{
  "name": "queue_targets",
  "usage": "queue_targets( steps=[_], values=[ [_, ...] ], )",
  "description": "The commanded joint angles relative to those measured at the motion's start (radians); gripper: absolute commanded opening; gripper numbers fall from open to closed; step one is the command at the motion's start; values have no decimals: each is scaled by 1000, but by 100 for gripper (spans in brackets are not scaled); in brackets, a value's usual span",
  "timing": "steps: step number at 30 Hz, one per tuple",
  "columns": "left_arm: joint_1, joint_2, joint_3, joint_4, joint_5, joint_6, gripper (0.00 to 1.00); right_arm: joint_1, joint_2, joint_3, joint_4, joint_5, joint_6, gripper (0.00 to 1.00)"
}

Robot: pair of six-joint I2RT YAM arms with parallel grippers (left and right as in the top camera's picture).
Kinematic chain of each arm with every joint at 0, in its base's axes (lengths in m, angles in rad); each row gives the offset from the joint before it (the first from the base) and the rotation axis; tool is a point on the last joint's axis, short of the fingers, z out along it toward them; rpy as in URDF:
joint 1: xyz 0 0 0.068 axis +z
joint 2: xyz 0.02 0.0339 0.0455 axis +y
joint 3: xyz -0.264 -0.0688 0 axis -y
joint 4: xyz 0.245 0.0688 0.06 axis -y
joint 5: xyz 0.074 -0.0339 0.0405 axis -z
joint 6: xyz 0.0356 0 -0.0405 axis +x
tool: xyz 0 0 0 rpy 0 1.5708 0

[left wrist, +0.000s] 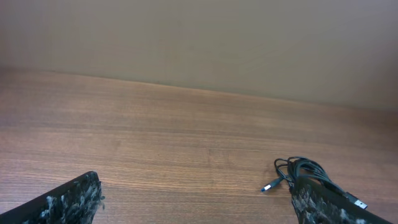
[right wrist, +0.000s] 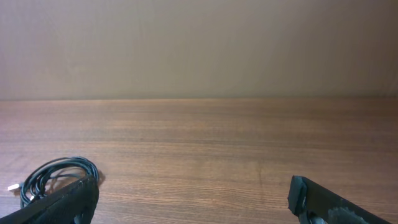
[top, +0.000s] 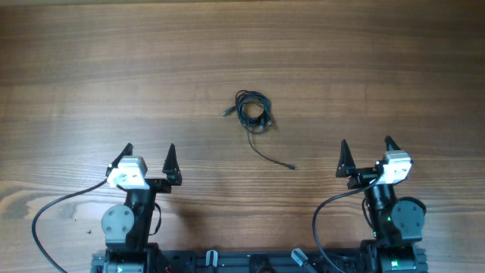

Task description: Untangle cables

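The cables (top: 252, 110) lie in a small black bundle just above the middle of the overhead frame, loosely coiled on the wooden surface (top: 91, 68). One thin strand (top: 267, 154) trails out of the coil toward the lower right and ends in a small plug (top: 292, 167). Another plug end (top: 226, 114) pokes out at the coil's left edge.

The left hand (top: 148, 152) sits at the lower left of the overhead frame and the right hand (top: 366, 145) at the lower right. Both are well apart from the bundle, which lies between them and further up the frame. Each hand has its two dark fingers spread wide and holds nothing; only bare wood shows in the gaps.

In the left wrist view the fingers (left wrist: 68, 202) fill the bottom corners. The coil shows at the lower right, partly hidden behind the finger on that side, with a silvery plug lying just to its left. In the right wrist view the coil sits at the lower left, partly behind the finger (right wrist: 62, 202) there, and a pale plug end shows at the frame's left edge. A plain beige wall (right wrist: 199, 43) stands behind the surface in both wrist views.

A thicker black lead (top: 45, 216) curls from each arm near the bottom of the overhead frame.
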Motion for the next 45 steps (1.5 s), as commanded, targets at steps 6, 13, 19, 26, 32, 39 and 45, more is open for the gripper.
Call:
queue_targets(
  steps=[6,13,19,26,32,39,45],
  values=[
    [7,-8,-5,-4,-10,19,100,-5,10,-1,3,-13,6,100],
    [7,2,-4,-5,13,-88,100,-5,10,-1,5,-43,28,100],
    [7,111,51,-55,13,-164,100,-5,58,57,-90,-43,62,100],
    [7,395,259,-134,32,-164,100,-5,285,216,-145,-43,76,100],
    [7,676,469,-208,119,-164,100,-5,531,427,-318,-47,84,100],
    [7,1035,892,-622,119,-164,100,-5,816,696,-594,-43,82,100],
    [7,1106,991,-827,133,-165,100,-5,918,785,-701,-81,84,100]
  ],
)
